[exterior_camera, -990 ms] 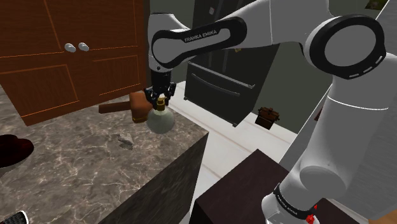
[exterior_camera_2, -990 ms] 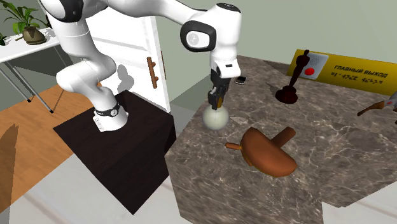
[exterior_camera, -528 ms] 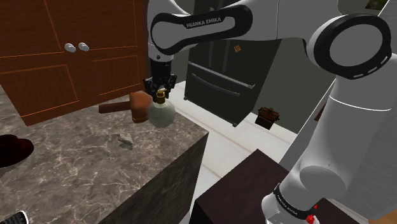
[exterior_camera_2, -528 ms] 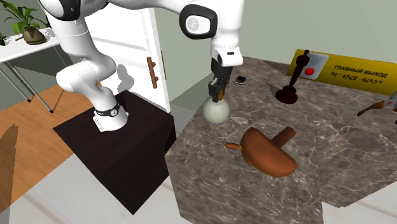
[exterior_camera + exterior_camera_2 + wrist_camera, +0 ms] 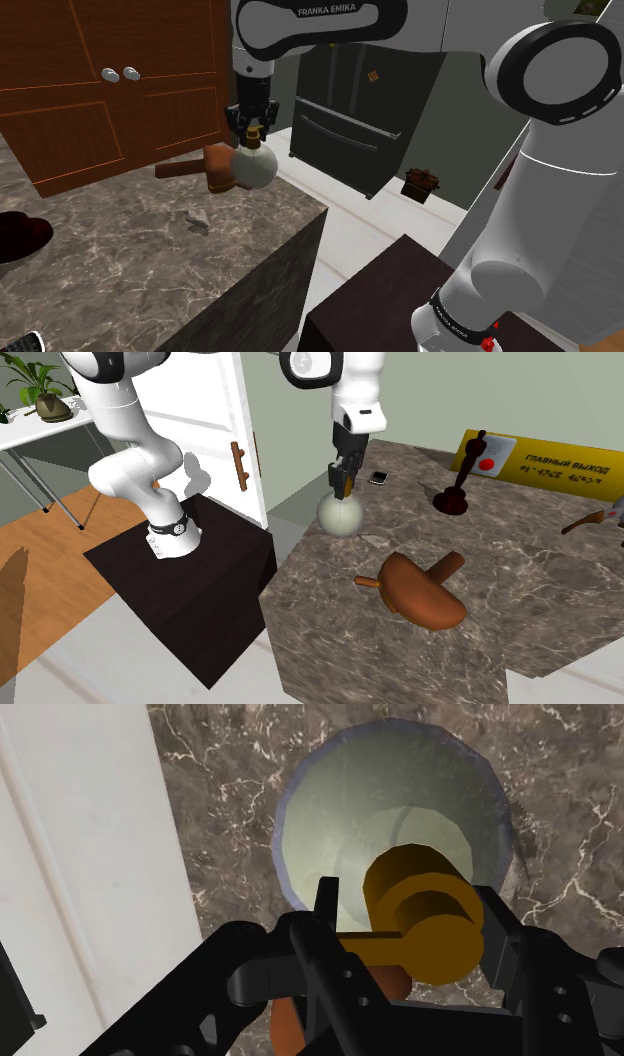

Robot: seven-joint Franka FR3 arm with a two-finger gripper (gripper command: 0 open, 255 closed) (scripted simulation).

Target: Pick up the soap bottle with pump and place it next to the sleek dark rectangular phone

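The soap bottle [image 5: 254, 168] has a round pale body and a gold pump. It hangs above the marble counter [image 5: 130, 260] near its edge. My gripper [image 5: 250, 125] is shut on the pump from above. In the second exterior view the bottle [image 5: 339, 515] hangs under the gripper [image 5: 341, 480], a short way from the small dark phone [image 5: 378, 478] lying flat on the counter. In the wrist view the black fingers [image 5: 505, 939] of the gripper [image 5: 410, 944] clasp the gold pump [image 5: 425, 914] over the bottle's body [image 5: 390, 814].
A brown wooden mallet-like object [image 5: 420, 590] lies mid-counter. A dark figurine [image 5: 460, 477] and a yellow sign [image 5: 540, 464] stand beyond the phone. The counter's edge [image 5: 290, 567] drops to the floor beside the bottle. A wooden cabinet [image 5: 110, 90] and a dark fridge [image 5: 360, 110] stand behind.
The gripper has risen with the bottle in it, lifting it clear of the counter and carrying it a little toward the phone.
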